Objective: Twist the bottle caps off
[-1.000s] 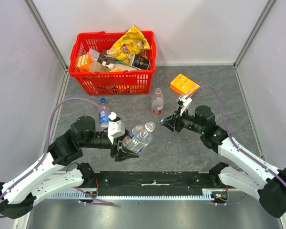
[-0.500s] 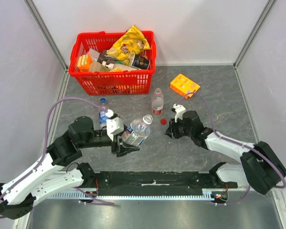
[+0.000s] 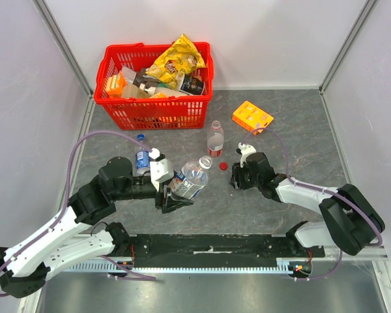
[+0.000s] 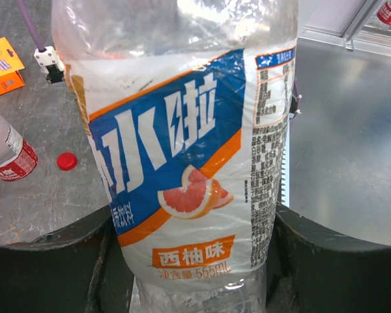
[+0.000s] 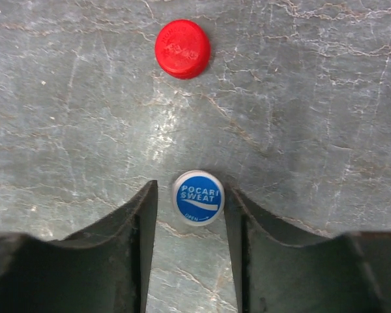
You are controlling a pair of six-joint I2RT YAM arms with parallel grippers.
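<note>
1. Right wrist view: the pale cap (image 5: 197,197) lies flat on the table (image 5: 326,98), between the right gripper (image 5: 189,193) fingers, which are parted slightly wider than it. The red cap (image 5: 182,49) lies apart.
2. The left gripper (image 3: 176,197) clamps the tilted blue-labelled bottle (image 4: 182,163), neck open.
3. The red-labelled bottle (image 3: 214,143) stands uncapped.
4. Only the other blue-labelled bottle (image 3: 141,158) wears its blue cap (image 3: 141,137), so one is left.

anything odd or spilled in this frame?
No spill. Left gripper holds the blue-labelled bottle tilted, its neck looks open. Red cap and a blue-and-white cap lie loose on the table, the latter inside the open right gripper.
</note>
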